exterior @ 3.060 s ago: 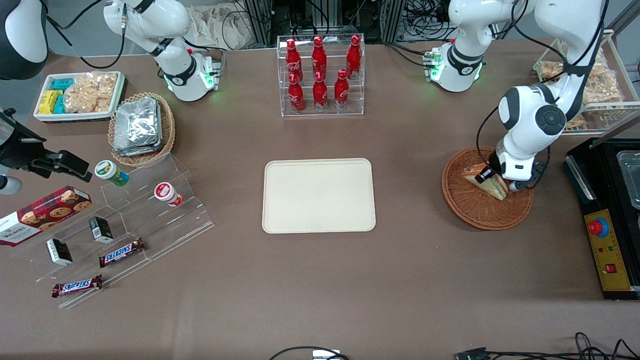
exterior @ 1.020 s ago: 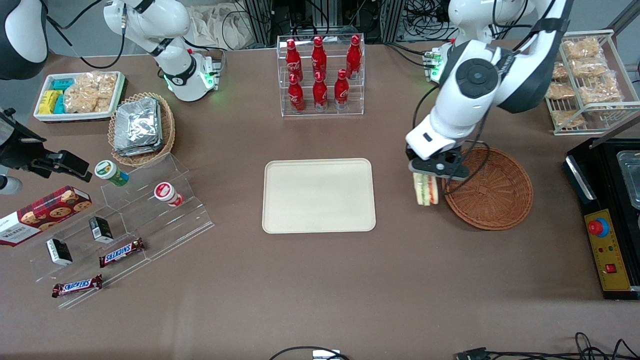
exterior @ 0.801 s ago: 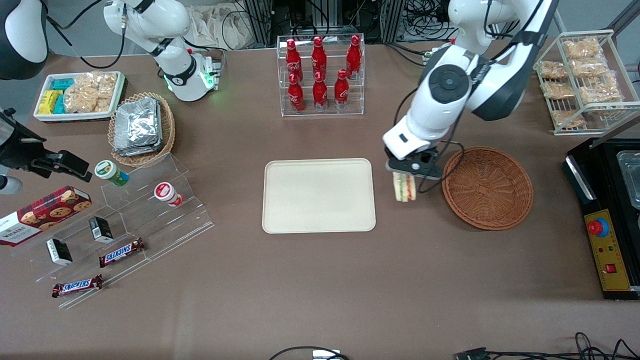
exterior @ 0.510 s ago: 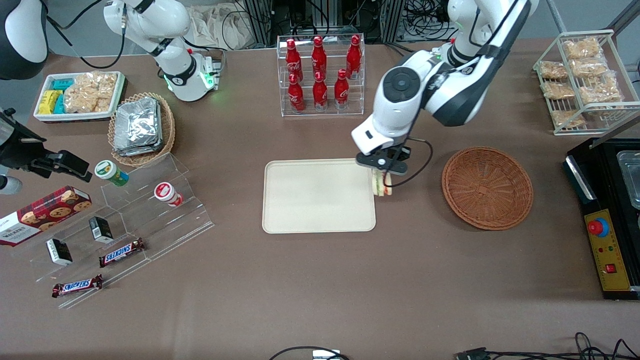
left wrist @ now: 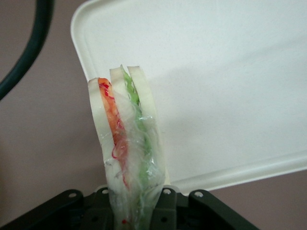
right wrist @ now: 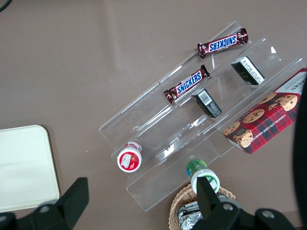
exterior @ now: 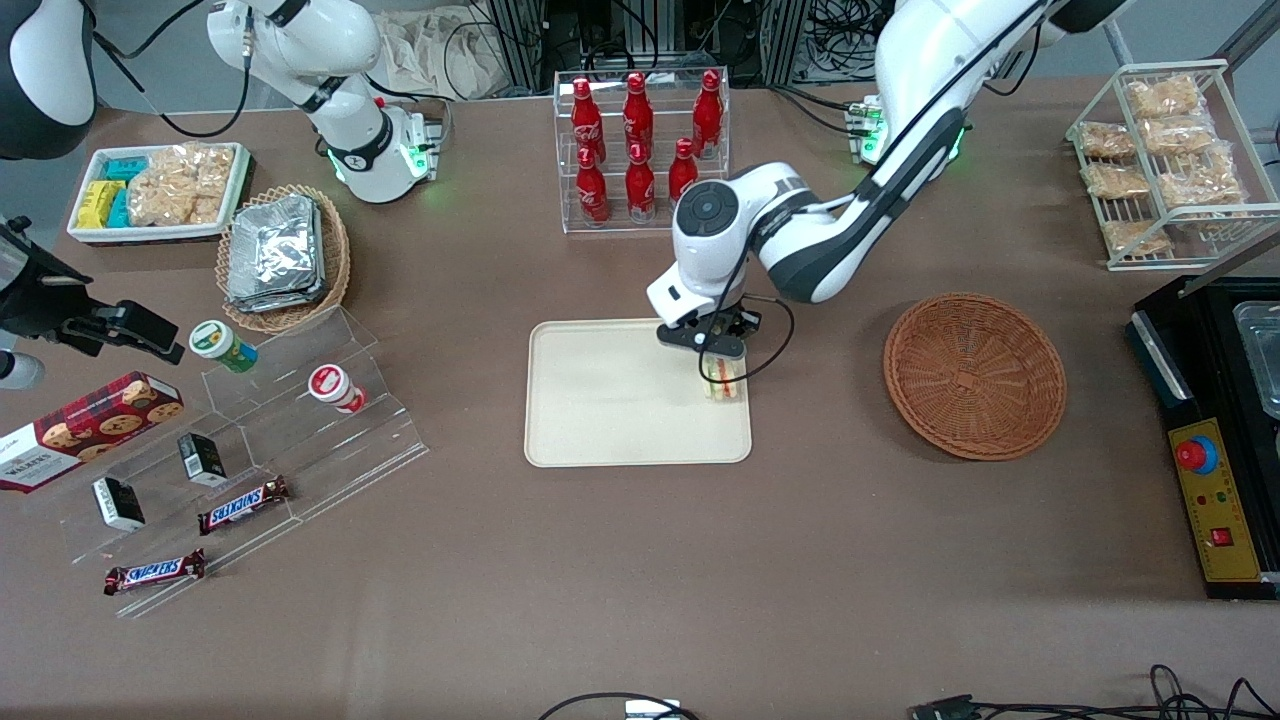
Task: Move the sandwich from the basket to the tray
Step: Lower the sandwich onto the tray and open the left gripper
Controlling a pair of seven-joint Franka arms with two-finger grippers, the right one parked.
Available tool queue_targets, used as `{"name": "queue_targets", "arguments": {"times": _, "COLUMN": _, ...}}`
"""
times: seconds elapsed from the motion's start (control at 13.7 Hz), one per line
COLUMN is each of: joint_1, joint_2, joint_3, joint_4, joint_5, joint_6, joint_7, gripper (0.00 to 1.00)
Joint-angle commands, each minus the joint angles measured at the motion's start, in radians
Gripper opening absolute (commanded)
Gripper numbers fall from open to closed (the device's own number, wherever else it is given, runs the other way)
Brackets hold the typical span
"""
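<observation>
While foil packets (exterior: pixel 275 252) fill a tan wicker basket (exterior: pixel 335 262) at the upper left of the front frame, the cream tray (exterior: pixel 610 395) lies at the centre. Over the tray's edge nearest the working arm, the gripper (exterior: pixel 716 350) hangs with its fingers clamped on the wrapped sandwich (exterior: pixel 724 376), which stands on edge. Toward the right of the frame sits the brown wicker basket (exterior: pixel 975 375), well apart from the tray. At the wrist camera, the sandwich (left wrist: pixel 127 148) shows orange-red and green layers between pale bread, rising from the gripper (left wrist: pixel 136 211) above the tray's rounded corner (left wrist: pixel 88 24).
</observation>
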Motion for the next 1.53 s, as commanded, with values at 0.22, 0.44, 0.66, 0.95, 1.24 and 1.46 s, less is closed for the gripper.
{"name": "queue_targets", "arguments": {"times": 0.22, "joint_1": -0.018, "joint_2": 0.085, "joint_3": 0.006, "joint_4": 0.038, "joint_5": 0.062, "joint_6": 0.051, "joint_7": -0.043, "gripper": 0.16}}
{"name": "queue_targets", "arguments": {"times": 0.44, "joint_1": -0.018, "joint_2": 0.09, "joint_3": 0.008, "joint_4": 0.044, "joint_5": 0.059, "joint_6": 0.085, "joint_7": -0.052, "gripper": 0.17}}
{"name": "queue_targets", "arguments": {"times": 0.66, "joint_1": -0.018, "joint_2": 0.11, "joint_3": 0.009, "joint_4": 0.045, "joint_5": 0.062, "joint_6": 0.095, "joint_7": -0.07, "gripper": 0.17}}
{"name": "queue_targets", "arguments": {"times": 0.95, "joint_1": -0.018, "joint_2": 0.127, "joint_3": 0.009, "joint_4": 0.044, "joint_5": 0.062, "joint_6": 0.102, "joint_7": -0.072, "gripper": 0.24}}
{"name": "queue_targets", "arguments": {"times": 1.24, "joint_1": -0.018, "joint_2": 0.133, "joint_3": 0.009, "joint_4": 0.045, "joint_5": 0.062, "joint_6": 0.1, "joint_7": -0.072, "gripper": 0.84}}
{"name": "queue_targets", "arguments": {"times": 1.46, "joint_1": -0.017, "joint_2": 0.125, "joint_3": 0.009, "joint_4": 0.047, "joint_5": 0.06, "joint_6": 0.097, "joint_7": -0.082, "gripper": 1.0}}
